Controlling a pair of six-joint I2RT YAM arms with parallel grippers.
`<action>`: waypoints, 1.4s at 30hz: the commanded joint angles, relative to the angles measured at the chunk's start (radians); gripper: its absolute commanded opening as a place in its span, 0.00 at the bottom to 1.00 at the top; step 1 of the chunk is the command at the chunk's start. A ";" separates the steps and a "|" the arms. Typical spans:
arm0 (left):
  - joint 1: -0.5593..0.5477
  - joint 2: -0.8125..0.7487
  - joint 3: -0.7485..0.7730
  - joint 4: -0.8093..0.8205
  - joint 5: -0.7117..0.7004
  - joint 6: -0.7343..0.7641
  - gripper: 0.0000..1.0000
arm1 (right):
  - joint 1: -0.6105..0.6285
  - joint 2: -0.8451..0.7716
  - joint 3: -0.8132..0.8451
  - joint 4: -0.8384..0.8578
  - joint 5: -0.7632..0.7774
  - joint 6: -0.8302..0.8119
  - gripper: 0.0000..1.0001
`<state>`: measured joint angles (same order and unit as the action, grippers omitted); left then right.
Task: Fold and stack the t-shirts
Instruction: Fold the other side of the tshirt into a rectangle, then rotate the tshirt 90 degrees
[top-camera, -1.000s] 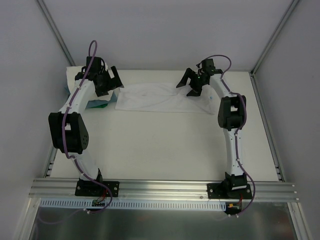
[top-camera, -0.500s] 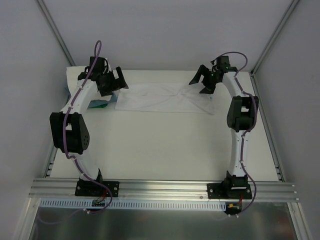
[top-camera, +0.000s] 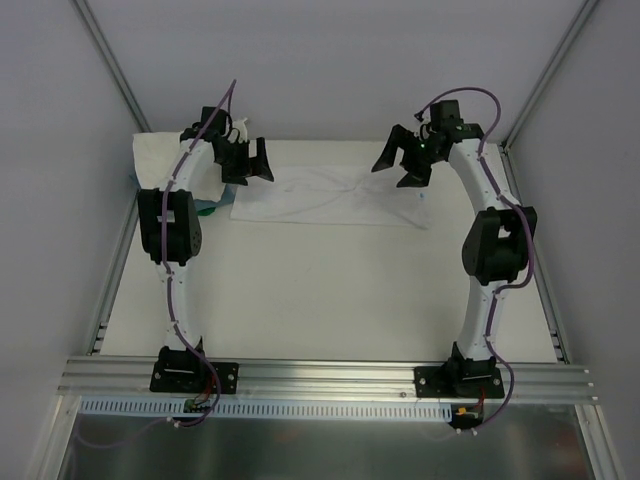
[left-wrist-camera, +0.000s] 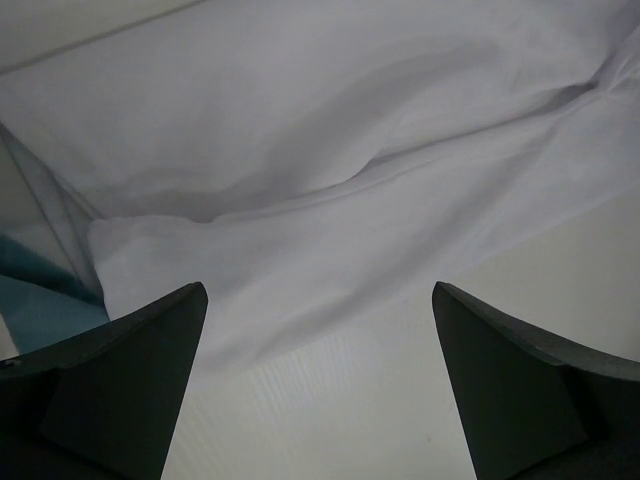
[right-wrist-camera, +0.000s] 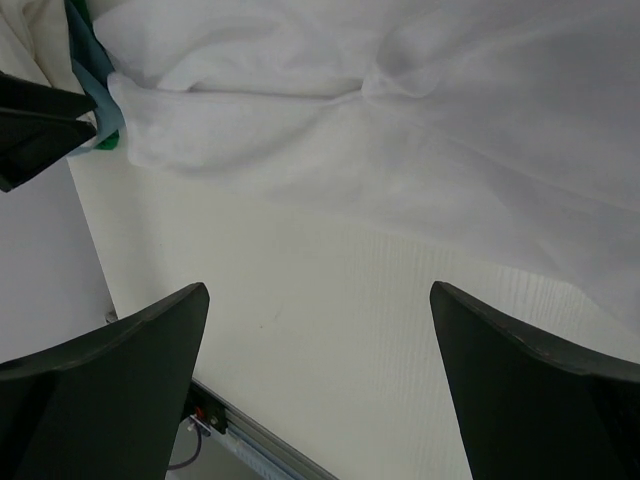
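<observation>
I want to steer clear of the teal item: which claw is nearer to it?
Left. The left claw hangs close beside the teal item, at the shirt's left end; the right claw is over the shirt's right end.

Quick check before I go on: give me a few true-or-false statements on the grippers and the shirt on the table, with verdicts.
1. The left gripper and the right gripper are both open and empty. True.
2. The spread t-shirt lies at the near edge. False: it lies at the far side of the table, between the two grippers.
3. The right gripper is clamped on a sleeve. False: its jaws stand apart with nothing between them.
4. A teal item lies beside the t-shirt's left end. True.
</observation>
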<state>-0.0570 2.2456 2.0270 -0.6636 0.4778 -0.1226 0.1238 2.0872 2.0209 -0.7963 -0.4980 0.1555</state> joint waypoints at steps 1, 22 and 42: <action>0.009 0.006 0.033 -0.056 0.077 0.180 0.99 | 0.016 -0.055 -0.059 -0.073 0.003 -0.039 1.00; -0.049 -0.024 -0.108 -0.071 -0.079 0.219 0.99 | -0.001 0.088 -0.149 0.000 0.042 -0.043 0.99; -0.058 0.011 -0.160 -0.080 -0.196 0.144 0.99 | -0.061 0.277 -0.014 0.025 0.055 -0.002 1.00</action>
<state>-0.1055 2.2684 1.8851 -0.7227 0.3122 0.0418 0.0757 2.3383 1.9583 -0.7692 -0.4568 0.1490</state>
